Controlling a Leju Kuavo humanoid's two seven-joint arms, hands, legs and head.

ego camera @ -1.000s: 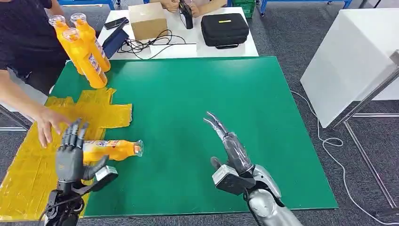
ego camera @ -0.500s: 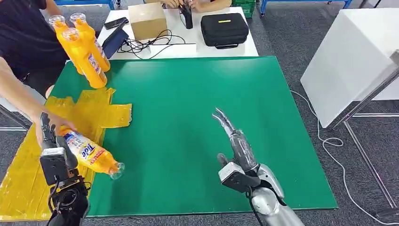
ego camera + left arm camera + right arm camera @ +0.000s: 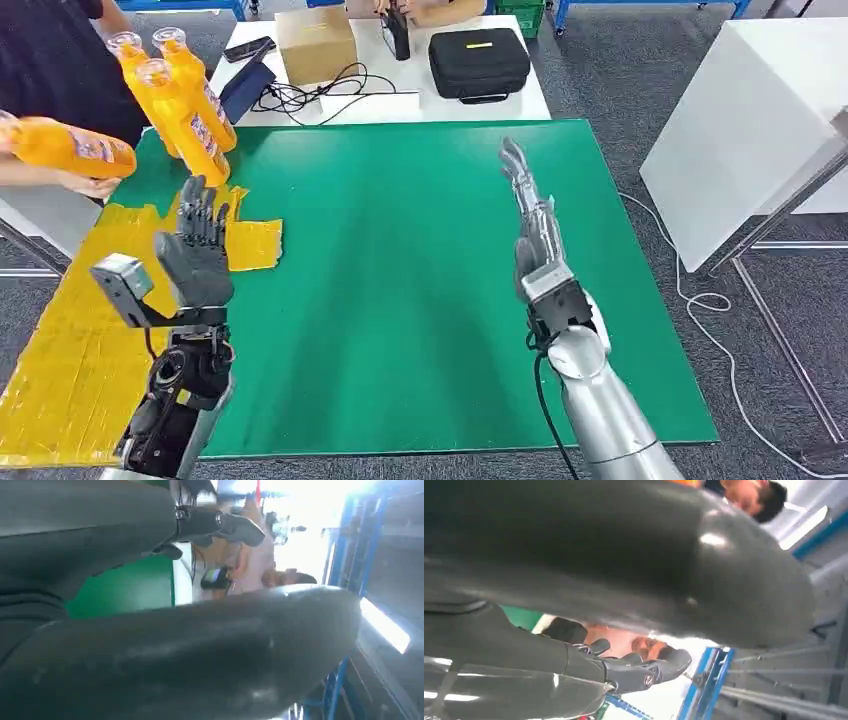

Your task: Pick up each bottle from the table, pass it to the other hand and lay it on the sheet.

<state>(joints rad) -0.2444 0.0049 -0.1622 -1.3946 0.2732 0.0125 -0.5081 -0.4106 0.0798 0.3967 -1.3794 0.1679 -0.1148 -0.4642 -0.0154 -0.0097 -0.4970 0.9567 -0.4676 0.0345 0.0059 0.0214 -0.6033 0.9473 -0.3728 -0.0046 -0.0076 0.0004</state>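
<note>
At the far left edge of the green tabletop (image 3: 400, 300), three orange plastic bottles with clear caps and printed labels (image 3: 180, 100) stand close together, leaning slightly, just beyond the crinkled yellow plastic sheet (image 3: 60, 370) that covers the table's left side. A fourth orange bottle of the same kind (image 3: 65, 148) is off the table, lying roughly level in a person's hand (image 3: 92, 184) at the left border of the head view, above the sheet's far end. No bottle lies on the sheet.

The robot's left hand (image 3: 195, 255) is raised over the sheet's inner edge, palm turned toward the head camera, fingers spread and pointing up, holding nothing; it is near the standing bottles but apart from them. The right hand (image 3: 535, 225) is lifted over the middle-right of the green surface, fingers stretched nearly straight toward the far edge, also holding nothing. Both wrist views show dark fingers extended with nothing between them.

Beyond the green surface stands a white table (image 3: 440, 100) carrying a brown cardboard box (image 3: 315, 42), a black zipped case (image 3: 478, 62), a tangle of black cable (image 3: 310, 95) and a dark phone (image 3: 248, 48). A white panel (image 3: 740, 120) stands to the right on the grey floor.
</note>
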